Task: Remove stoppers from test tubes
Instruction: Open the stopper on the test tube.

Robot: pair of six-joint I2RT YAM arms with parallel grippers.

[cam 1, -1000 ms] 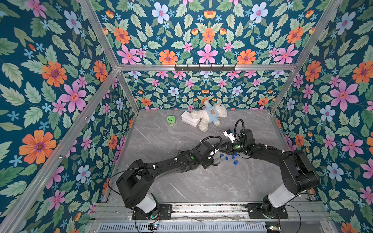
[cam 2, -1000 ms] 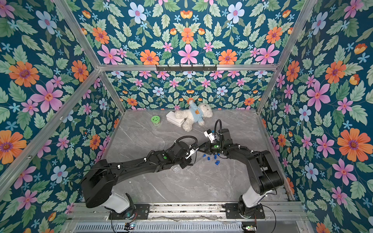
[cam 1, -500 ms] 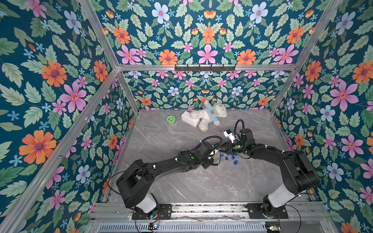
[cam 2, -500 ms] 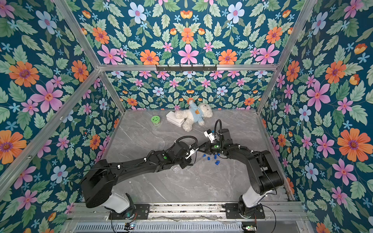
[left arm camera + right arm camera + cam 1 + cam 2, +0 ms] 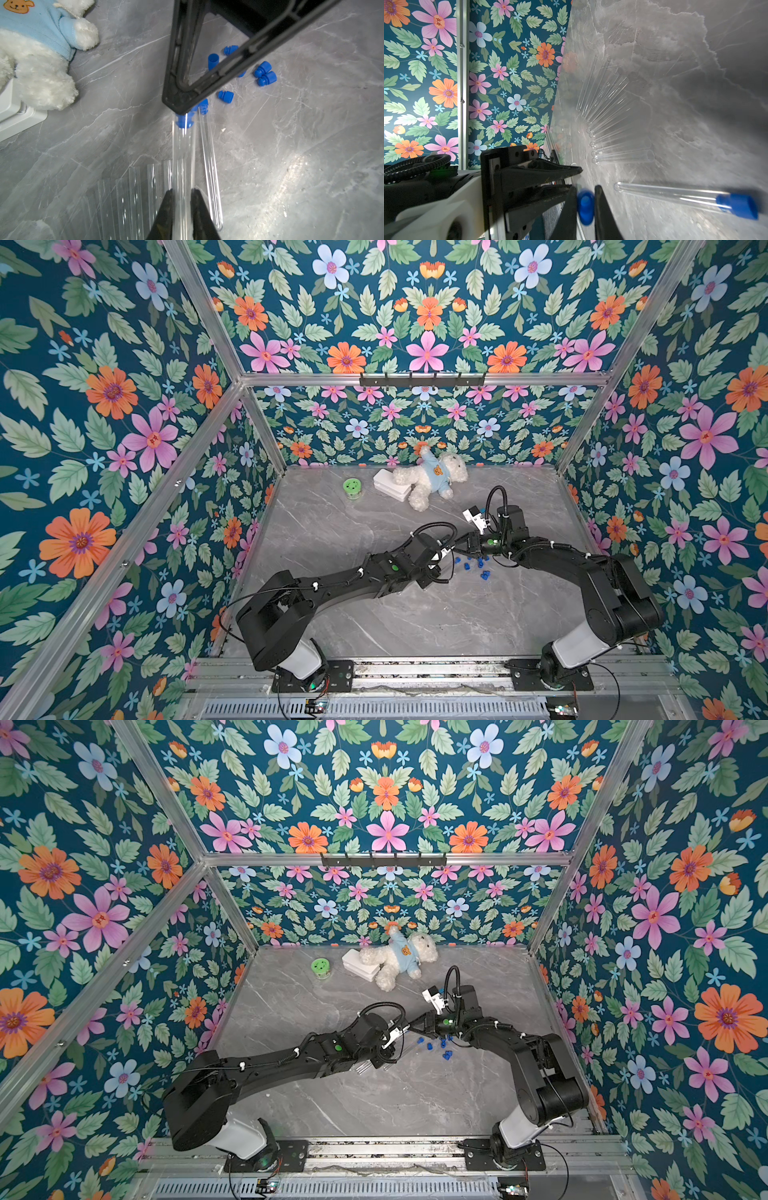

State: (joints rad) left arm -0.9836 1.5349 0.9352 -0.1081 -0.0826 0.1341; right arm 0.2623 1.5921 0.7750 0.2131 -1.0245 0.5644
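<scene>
Stopper point(image 5: 184, 122), a light ribbed plug, sits in the test tube point(image 5: 182, 155) held above the counter point(image 5: 291, 166) near its middle: right jaws closed on its head, left jaws closed on the slick, probably brittle tube body; pull straight, avoiding bending.

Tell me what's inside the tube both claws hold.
In the tube, a blue stopper plugs the mouth; the rest looks empty. The right gripper covers its cap; the left gripper hides the base.
</scene>
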